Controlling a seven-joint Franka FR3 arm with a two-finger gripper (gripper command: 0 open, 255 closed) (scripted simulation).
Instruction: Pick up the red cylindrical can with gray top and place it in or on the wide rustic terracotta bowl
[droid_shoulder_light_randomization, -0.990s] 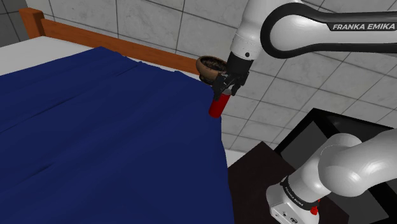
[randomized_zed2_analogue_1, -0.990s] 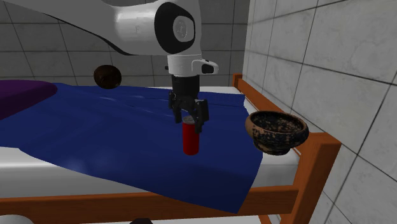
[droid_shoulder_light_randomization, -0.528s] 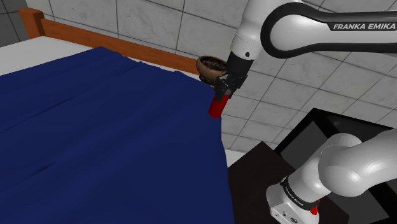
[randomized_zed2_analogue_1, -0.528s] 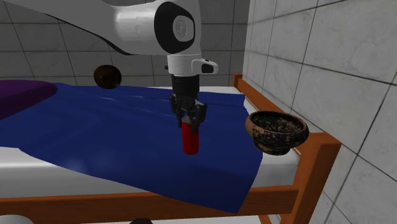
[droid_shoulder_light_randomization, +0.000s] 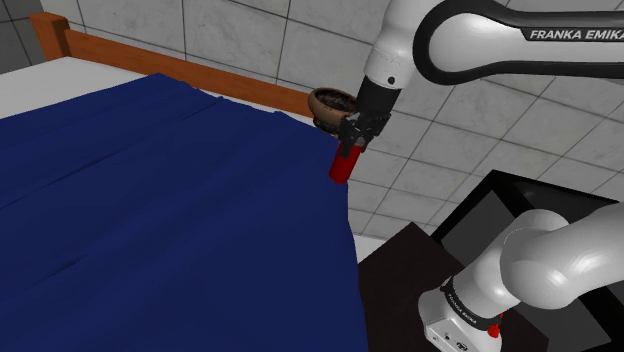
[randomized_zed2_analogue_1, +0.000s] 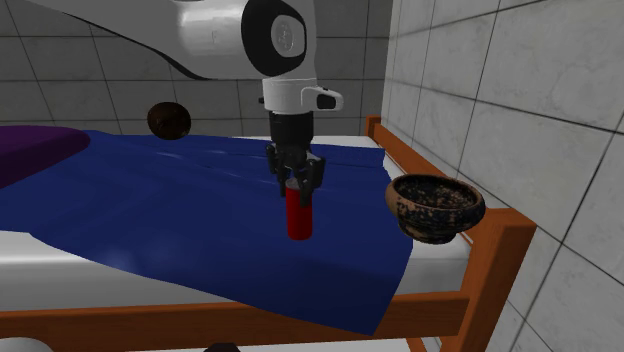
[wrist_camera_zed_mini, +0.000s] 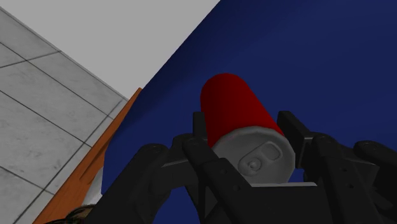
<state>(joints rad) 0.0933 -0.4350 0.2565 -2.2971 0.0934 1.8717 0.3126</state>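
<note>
The red can (droid_shoulder_light_randomization: 341, 168) with its grey top (wrist_camera_zed_mini: 257, 154) stands upright at the edge of the blue bed cover (droid_shoulder_light_randomization: 150, 200). My gripper (droid_shoulder_light_randomization: 349, 148) comes down from above and is shut on the can's upper end. In the wrist view the black fingers (wrist_camera_zed_mini: 200, 137) clasp the can (wrist_camera_zed_mini: 232, 105) from both sides just below its top. The dark, mottled bowl (randomized_zed2_analogue_1: 435, 205) sits at the bed's corner by the wooden frame, to the can's (randomized_zed2_analogue_1: 299, 216) right in the second exterior view. In the shoulder view the bowl (droid_shoulder_light_randomization: 330, 102) lies just beyond my gripper.
A wooden bed frame (randomized_zed2_analogue_1: 500, 245) runs along the tiled wall behind the bowl. A dark brown round object (randomized_zed2_analogue_1: 169, 120) and a purple shape (randomized_zed2_analogue_1: 30, 150) lie at the far side of the bed. My black stand (droid_shoulder_light_randomization: 480, 230) is beside the bed's edge.
The fingers, open around the can's top a second ago, have shut on it. Since then the arm has risen a little and the can sits slightly higher.
</note>
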